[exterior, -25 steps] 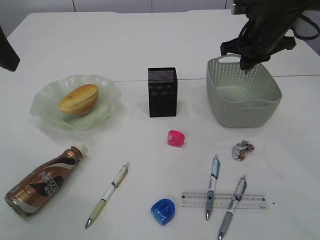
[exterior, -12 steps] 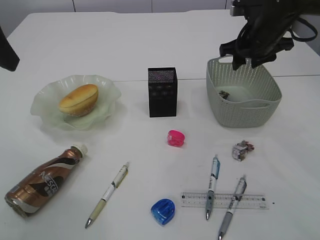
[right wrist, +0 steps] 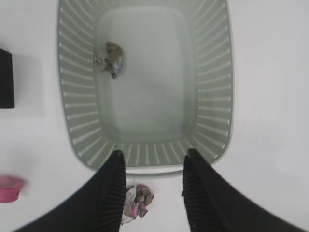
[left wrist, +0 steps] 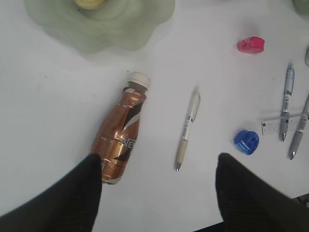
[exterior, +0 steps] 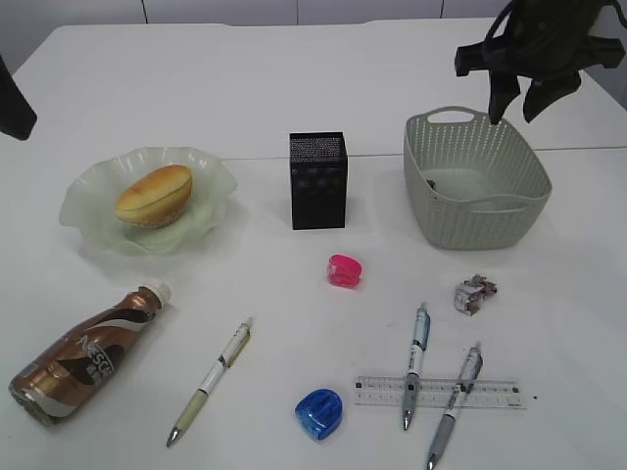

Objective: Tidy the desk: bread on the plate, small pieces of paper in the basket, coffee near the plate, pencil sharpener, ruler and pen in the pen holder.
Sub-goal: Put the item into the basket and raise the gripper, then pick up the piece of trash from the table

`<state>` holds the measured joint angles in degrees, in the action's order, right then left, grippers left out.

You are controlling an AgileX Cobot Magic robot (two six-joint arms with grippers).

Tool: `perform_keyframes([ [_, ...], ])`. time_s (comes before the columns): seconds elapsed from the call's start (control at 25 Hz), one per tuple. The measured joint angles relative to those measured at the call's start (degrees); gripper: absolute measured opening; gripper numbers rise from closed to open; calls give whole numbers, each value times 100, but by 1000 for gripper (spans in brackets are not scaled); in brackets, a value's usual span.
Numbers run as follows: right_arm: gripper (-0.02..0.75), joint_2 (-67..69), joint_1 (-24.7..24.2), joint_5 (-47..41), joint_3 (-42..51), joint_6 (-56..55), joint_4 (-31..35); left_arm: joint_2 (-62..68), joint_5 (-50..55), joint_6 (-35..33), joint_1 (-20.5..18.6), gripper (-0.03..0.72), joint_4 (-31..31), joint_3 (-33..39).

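We see one crumpled paper scrap [right wrist: 110, 57] lying in the basket [right wrist: 217, 72] near the desk's [exterior: 294, 78] far right corner, the bread [exterior: 155, 193] on the plate [exterior: 211, 176] at left. Above the basket our right gripper [right wrist: 152, 188] hangs spread and empty; the left gripper [left wrist: 159, 193] is spread too.

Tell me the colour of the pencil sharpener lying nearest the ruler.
Blue: the sharpener beside the ruler, clearest in the exterior view.
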<state>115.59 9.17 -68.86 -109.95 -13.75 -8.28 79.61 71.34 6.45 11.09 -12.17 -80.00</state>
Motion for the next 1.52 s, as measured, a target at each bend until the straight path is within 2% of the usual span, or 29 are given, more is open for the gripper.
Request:
perform_keyframes([
  [0.16,281,1,0,-148,-32,108,331,0,0,0,0,533,0,0],
  [0.4,273,-190,0,-153,223,144,744,0,0,0,0,533,0,0],
  [0.52,272,-488,4,-153,660,158,767,0,0,0,0,533,0,0],
  [0.84,269,-1454,13,-153,2646,158,895,0,0,0,0,533,0,0],
  [1.0,269,-1536,13,-125,3204,158,968,0,0,0,0,533,0,0],
  [1.32,269,-1536,13,182,3340,168,1079,0,0,0,0,533,0,0],
  [1.52,269,-1536,13,437,3340,132,930,0,0,0,0,532,0,0],
])
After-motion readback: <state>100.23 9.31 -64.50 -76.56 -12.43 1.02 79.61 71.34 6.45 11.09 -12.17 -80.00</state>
